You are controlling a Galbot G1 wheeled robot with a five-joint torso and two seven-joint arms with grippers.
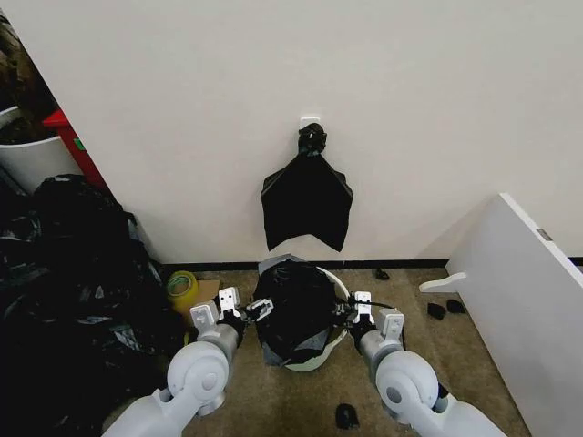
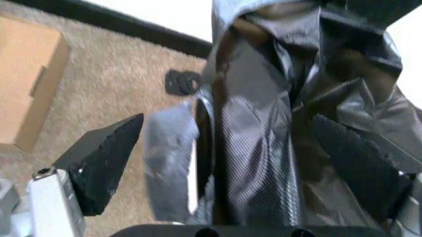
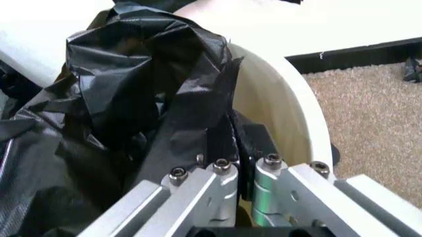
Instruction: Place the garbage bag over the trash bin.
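Garbage bag (image 1: 293, 308): black, crinkled, bunched over the mouth of the trash bin (image 1: 319, 357), which stands on the carpet floor (image 1: 301, 405) near the wall's black baseboard. Head view: bag hides most of the bin; only the cream rim shows at the near and right sides.

Left tool (image 1: 252, 310): at the bag's left side. Left wrist view shows its two black fingers (image 2: 105, 153) spread wide, a fold of bag film (image 2: 264, 148) lying between them, not pinched. The head view cannot resolve this.

Right tool (image 1: 351, 311): at the bag's right side, by the rim. Right wrist view: fingers drawn together on a fold of the bag (image 3: 142, 106), just inside the bin's cream wall (image 3: 280, 106). That view also shows the bin's inner wall bare on that side, so the bag is not over the rim there.

Surroundings, head view: flat black bundle (image 1: 307, 200) on a wall hook above the bin; heap of black bags (image 1: 68, 291) at left; tape roll (image 1: 181, 286) and cardboard box (image 1: 205, 293) beside the left arm; white panel (image 1: 524, 300) at right.
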